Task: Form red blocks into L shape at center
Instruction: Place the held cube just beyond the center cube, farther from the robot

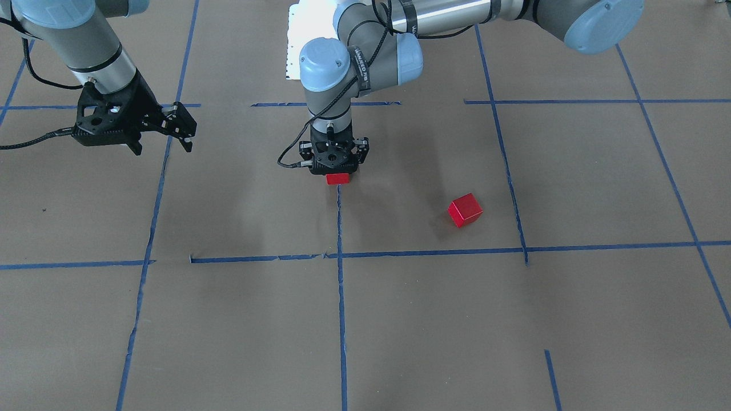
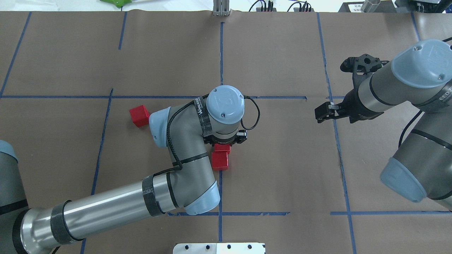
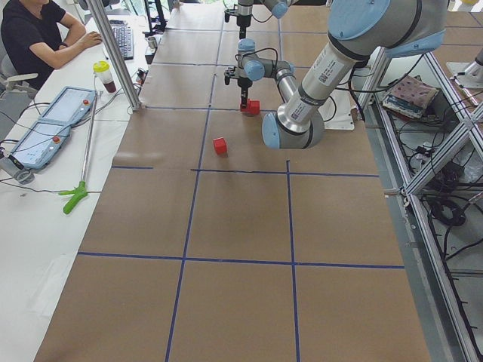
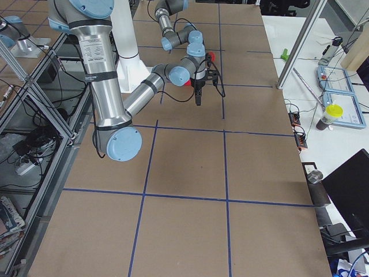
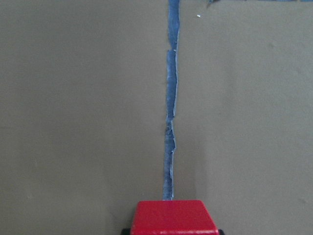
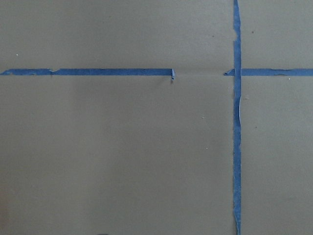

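Placement step: left hand (image 1: 337, 172) is clamped on one red block (image 1: 337, 178) at center (image 1: 400, 171), over the blue tape line (image 5: 169, 122), next to the laid block (image 2: 220, 162). We'd lower square, faces flush, then release. Third block (image 1: 465, 209) sits apart on the bench (image 1: 571, 319). Right hand (image 1: 165, 140) spread wide, idle.
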`<action>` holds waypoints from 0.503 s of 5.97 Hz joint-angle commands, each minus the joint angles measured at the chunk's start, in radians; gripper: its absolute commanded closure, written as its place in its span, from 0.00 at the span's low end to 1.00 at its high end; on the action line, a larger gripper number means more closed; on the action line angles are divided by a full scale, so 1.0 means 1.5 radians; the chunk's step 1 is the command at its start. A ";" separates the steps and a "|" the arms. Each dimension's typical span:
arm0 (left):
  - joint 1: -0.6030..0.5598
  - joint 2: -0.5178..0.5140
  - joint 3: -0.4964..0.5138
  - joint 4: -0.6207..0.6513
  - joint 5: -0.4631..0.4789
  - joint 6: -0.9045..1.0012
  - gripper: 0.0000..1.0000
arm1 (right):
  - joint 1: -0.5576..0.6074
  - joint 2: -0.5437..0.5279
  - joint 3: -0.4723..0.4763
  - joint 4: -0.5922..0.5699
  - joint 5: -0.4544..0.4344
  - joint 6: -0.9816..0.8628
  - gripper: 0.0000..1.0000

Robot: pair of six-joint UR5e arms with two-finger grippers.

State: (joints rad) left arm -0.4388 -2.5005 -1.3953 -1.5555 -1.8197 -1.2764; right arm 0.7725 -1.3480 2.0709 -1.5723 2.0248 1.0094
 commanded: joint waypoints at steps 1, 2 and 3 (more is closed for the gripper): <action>0.000 0.009 -0.009 0.000 -0.001 0.000 0.95 | -0.002 0.002 0.000 0.000 0.000 0.001 0.00; 0.000 0.022 -0.017 -0.003 -0.002 0.000 0.95 | -0.002 0.002 0.000 0.000 0.000 0.001 0.00; 0.000 0.025 -0.022 -0.003 -0.002 0.001 0.95 | -0.002 0.002 0.000 0.000 0.000 0.001 0.00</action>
State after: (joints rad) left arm -0.4387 -2.4711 -1.4193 -1.5590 -1.8220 -1.2758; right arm 0.7703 -1.3455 2.0709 -1.5723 2.0249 1.0108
